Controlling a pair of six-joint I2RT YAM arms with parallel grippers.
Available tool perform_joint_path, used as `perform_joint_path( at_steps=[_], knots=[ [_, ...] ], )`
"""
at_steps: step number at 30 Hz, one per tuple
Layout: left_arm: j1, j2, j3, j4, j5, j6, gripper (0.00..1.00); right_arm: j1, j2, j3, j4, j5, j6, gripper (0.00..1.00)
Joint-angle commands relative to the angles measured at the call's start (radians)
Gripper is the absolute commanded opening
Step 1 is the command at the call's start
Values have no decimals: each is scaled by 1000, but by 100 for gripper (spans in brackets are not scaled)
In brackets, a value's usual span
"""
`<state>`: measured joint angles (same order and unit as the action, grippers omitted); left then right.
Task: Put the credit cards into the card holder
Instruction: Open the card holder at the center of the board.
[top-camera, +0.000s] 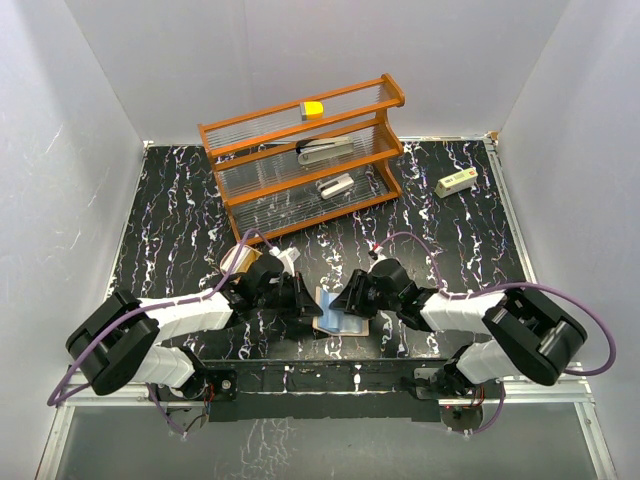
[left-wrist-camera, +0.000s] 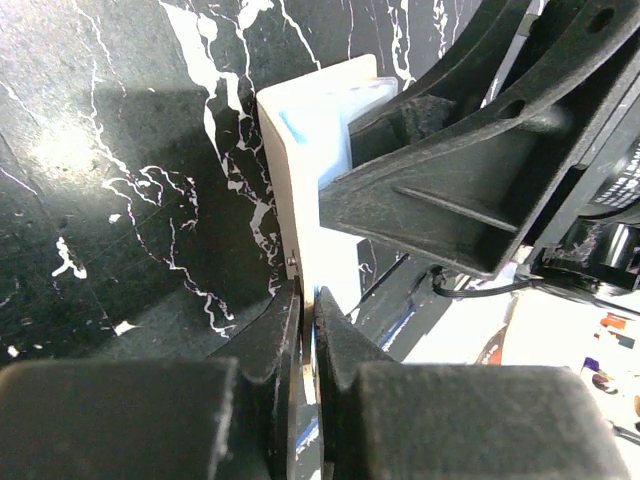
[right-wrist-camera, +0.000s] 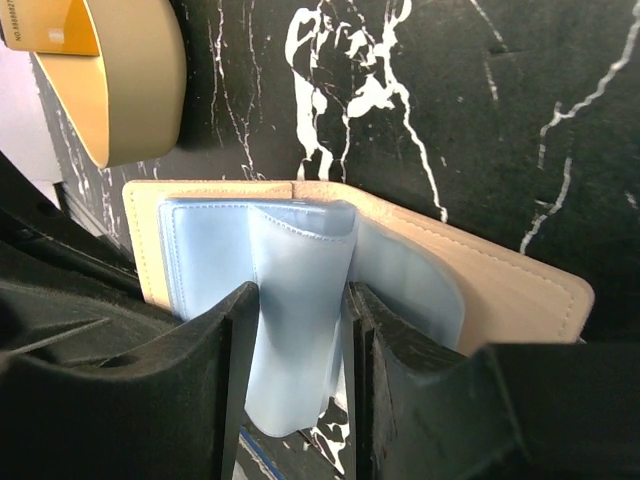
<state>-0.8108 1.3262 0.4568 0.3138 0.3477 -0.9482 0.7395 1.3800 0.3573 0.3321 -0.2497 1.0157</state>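
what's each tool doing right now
left tool: closed on the edge of the wallet
right tool: around the wallet's blue sleeve, grip cannot be told

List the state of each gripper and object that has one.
left gripper: shut on the edge of the card holder.
right gripper: straddles a blue sleeve, grip unclear.
card holder: open, sleeves exposed.
tan tray: holds a yellow card.
rack: upright, staplers on its shelves.

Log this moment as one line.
left gripper: pinching tan card wallet cover; right gripper: astride blue sleeve, grip unclear; tan tray: holds yellow card
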Motion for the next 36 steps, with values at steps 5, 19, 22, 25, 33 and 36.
perform_joint_path(
  at_steps=[5, 19, 22, 25, 33, 36],
  knots=[
    [-6, -60, 3, -36, -32, 14, 0, 5, -138, 81, -297, 165, -119, 39],
    [-7, -43, 40, -54, -38, 8, 0, 7, -341, 273, -628, 178, -195, 39],
    [-7, -39, 34, -40, -36, 2, 0, 11, -364, 272, -579, 154, -175, 37],
    [-6, -36, 13, 26, -38, -30, 0, 13, -355, 257, -538, 159, -168, 36],
    [-8, 24, -4, 141, -63, -100, 0, 24, -268, 226, -501, 187, -139, 42],
    [-10, 21, 6, 85, -94, -99, 10, 28, -225, 243, -521, 211, -155, 46]
  ],
)
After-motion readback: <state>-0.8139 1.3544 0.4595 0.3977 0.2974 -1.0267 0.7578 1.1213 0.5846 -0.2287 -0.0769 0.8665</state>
